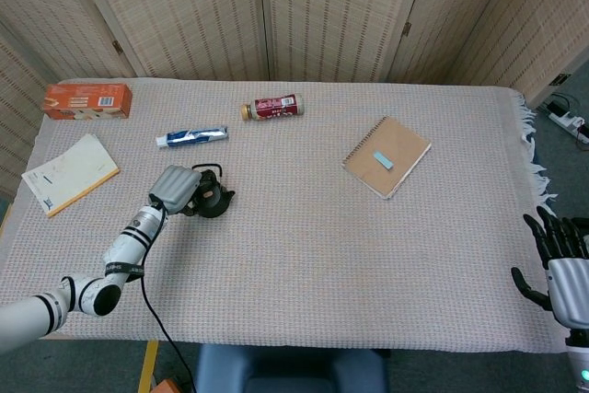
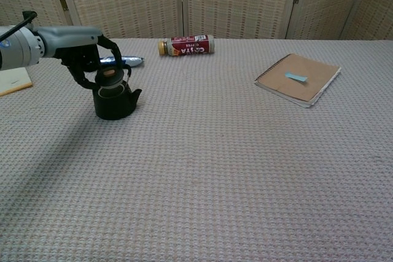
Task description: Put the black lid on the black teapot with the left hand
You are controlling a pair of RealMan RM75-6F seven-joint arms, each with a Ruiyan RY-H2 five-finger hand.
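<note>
1. The black teapot (image 2: 115,104) is taken as the landmark; it stands upright on the woven table cloth (image 2: 245,170), spout toward the notebook (image 2: 299,78).
2. The black lid (image 2: 108,78) is held in the curled fingers of the left hand (image 2: 86,53), directly above the teapot's opening.
3. Whether the lid touches the rim cannot be told.
4. The toothpaste tube (image 1: 191,136) is seen just behind the teapot, the bottle (image 1: 271,107) further back.
5. The right hand (image 1: 557,260) is found well apart from the teapot, at the table's right edge, fingers spread and holding nothing.
</note>
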